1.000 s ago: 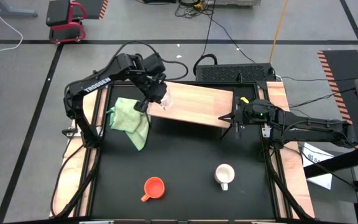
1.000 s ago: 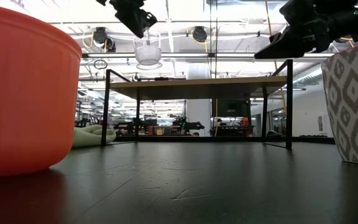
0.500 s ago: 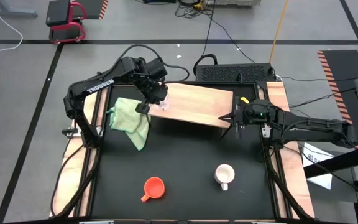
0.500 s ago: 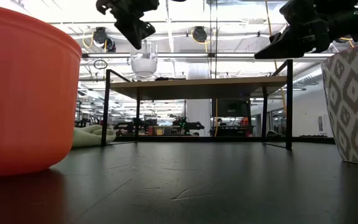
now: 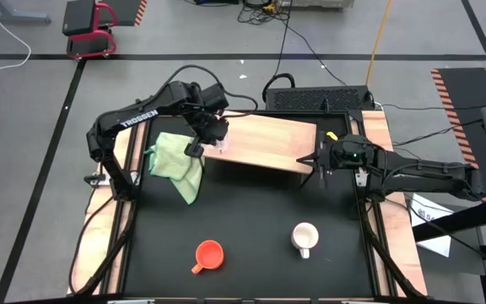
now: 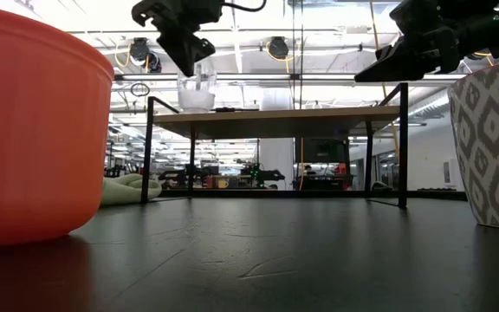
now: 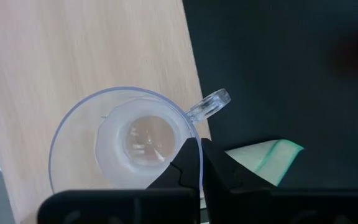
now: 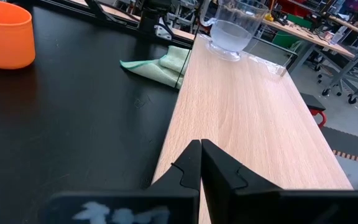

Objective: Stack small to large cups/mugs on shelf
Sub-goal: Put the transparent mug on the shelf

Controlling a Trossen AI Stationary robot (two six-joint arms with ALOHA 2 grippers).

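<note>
Most of the shelf (image 5: 268,142) lies bare and open, only the glass cup (image 8: 234,28) with the left gripper (image 5: 202,142) crowding one end (green cloth (image 5: 175,160) just beside it), while the right gripper (image 5: 313,159) blocks the opposite end.

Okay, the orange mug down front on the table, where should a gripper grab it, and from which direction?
Probably from above, pinching the rim of the orange mug opposite its handle: it stands upright, mouth open upward, handle pointing toward the near-left corner, with bare table around it.

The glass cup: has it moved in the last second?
Yes. The glass cup, gripped by the left gripper, has sunk onto the shelf, toward its left end.
</note>
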